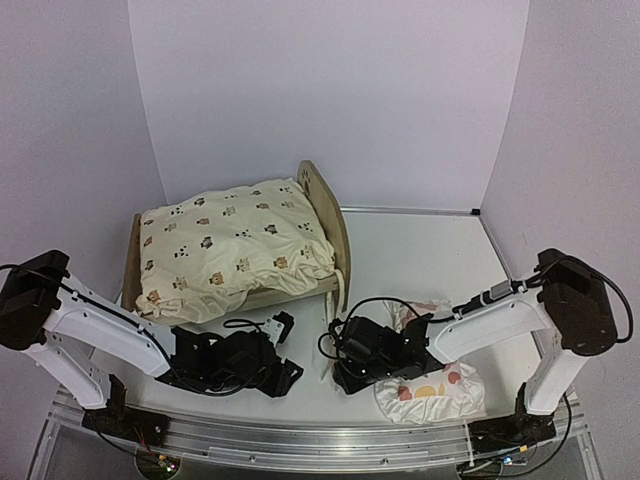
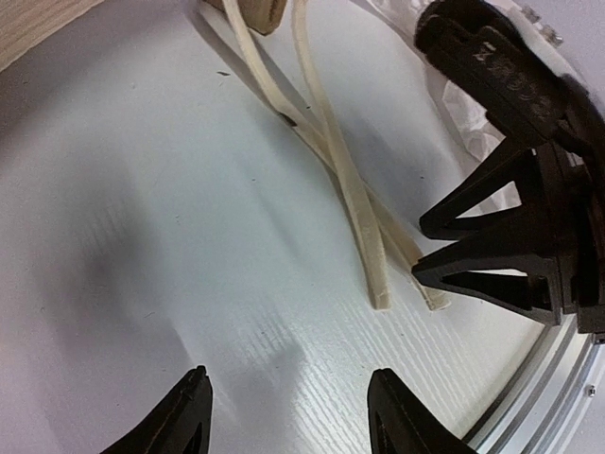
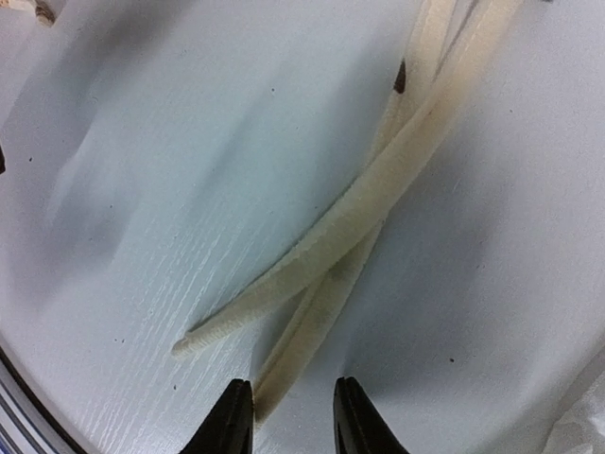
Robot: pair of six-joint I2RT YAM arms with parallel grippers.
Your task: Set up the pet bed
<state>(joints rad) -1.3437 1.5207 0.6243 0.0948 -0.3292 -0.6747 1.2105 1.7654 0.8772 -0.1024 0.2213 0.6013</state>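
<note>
Though half buried under a cream cushion (image 1: 225, 245), stood as the pet bed (image 1: 328, 215) at the back left of the table (image 1: 420, 250), well apart from the floral pillow (image 1: 432, 392) at the near right.

Judged light and stiff, being thin wood boards. Likely to skid on the smooth white top under a push. Not fragile, though slim at the headboard rim. Best taken by a rigid edge, the headboard or the side rail. Poorly taken by the two cream straps (image 2: 350, 189) trailing from its near corner, limp and apt only to drag.

Left claw (image 2: 291, 421): partly open, holding nothing, hanging over bare table just short of the strap ends. Right claw (image 3: 291, 421): parted only narrowly, closed on nothing as far as could be told, its tips just beside the end of the lower strap.

From above, gave the whole layout of bed, cushion and pillow, yet reduced both claws to dark masses with no reading of their opening. From the left wrist, gave the right claw side-on, close by the strap ends, plus a strip of wood at the top left corner. From both wrists, gave the straps crossing and a small dark mark on one of them.
</note>
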